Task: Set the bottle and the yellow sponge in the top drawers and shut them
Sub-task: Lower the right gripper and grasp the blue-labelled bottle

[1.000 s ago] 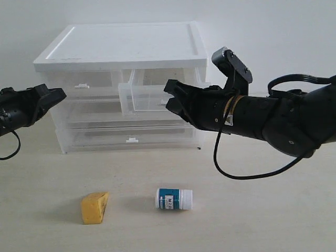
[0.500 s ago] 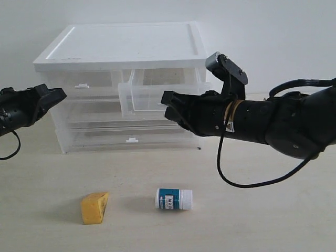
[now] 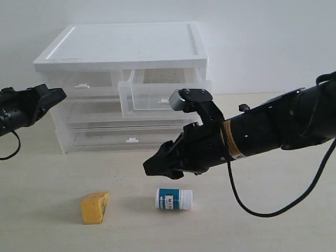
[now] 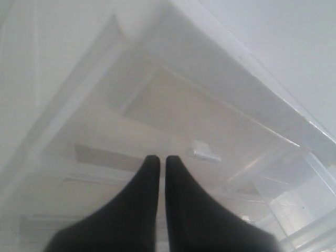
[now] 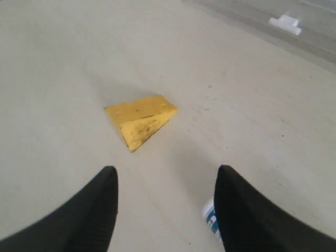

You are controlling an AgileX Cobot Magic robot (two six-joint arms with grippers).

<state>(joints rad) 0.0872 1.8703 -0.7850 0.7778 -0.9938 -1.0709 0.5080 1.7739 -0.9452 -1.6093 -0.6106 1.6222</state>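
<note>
The white bottle (image 3: 174,199) with a teal label lies on its side on the table. The yellow sponge (image 3: 94,207) lies to its left. My right gripper (image 3: 152,168) hangs open just above and left of the bottle; in the right wrist view the bottle (image 5: 210,219) peeks out beside one finger and the sponge (image 5: 140,120) lies ahead. The right top drawer (image 3: 163,94) stands pulled out; the left top drawer (image 3: 81,80) is pushed in. My left gripper (image 3: 59,95) is shut, empty, left of the cabinet, its tips (image 4: 158,159) near the left drawer's handle tab (image 4: 205,151).
The white-topped clear plastic cabinet (image 3: 123,50) stands at the back of the table, with two full-width drawers (image 3: 131,137) below the top pair. A pale wall rises behind it. The right arm's black cable (image 3: 273,210) loops over the table on the right.
My right arm has swung down from in front of the open right top drawer to just above the bottle, and has opened. The left gripper, sponge and bottle have not moved.
</note>
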